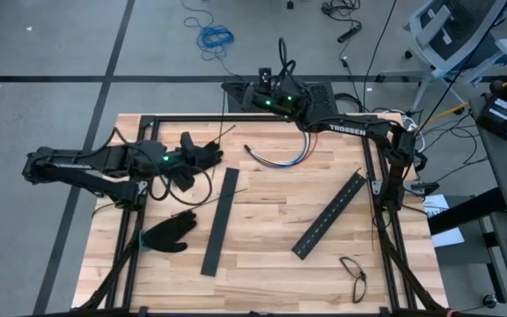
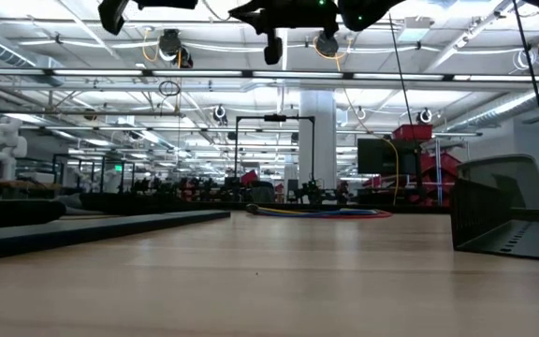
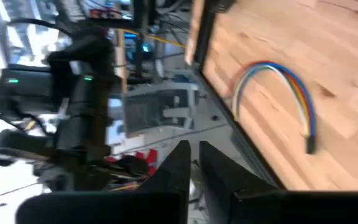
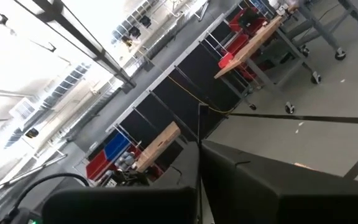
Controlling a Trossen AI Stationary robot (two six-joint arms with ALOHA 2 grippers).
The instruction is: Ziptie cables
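The cables [image 1: 275, 158] are a curved bundle of coloured wires that lies flat on the wooden table near its far edge. They also show in the left wrist view [image 3: 284, 81] and the low view [image 2: 316, 212]. My left gripper [image 1: 216, 157] hovers left of them, raised above the table. Its fingers [image 3: 194, 158] are shut, with nothing seen between them. My right gripper [image 1: 229, 85] hangs high beyond the table's far edge, shut on a thin dark ziptie [image 4: 199, 124]. Another thin strip [image 1: 196, 208] lies on the table by a black glove [image 1: 167, 233]. My right gripper pinches the ziptie between its two fingers. The strip [image 4: 199, 134] stands straight out past the fingertips, clear of the table. The fingers hide which part of the strip they are on.
Two long black bars [image 1: 220, 220] [image 1: 328, 214] lie on the table's middle and right. A pair of glasses [image 1: 355, 273] lies at the near right corner. A black metal frame [image 1: 385, 202] edges the table.
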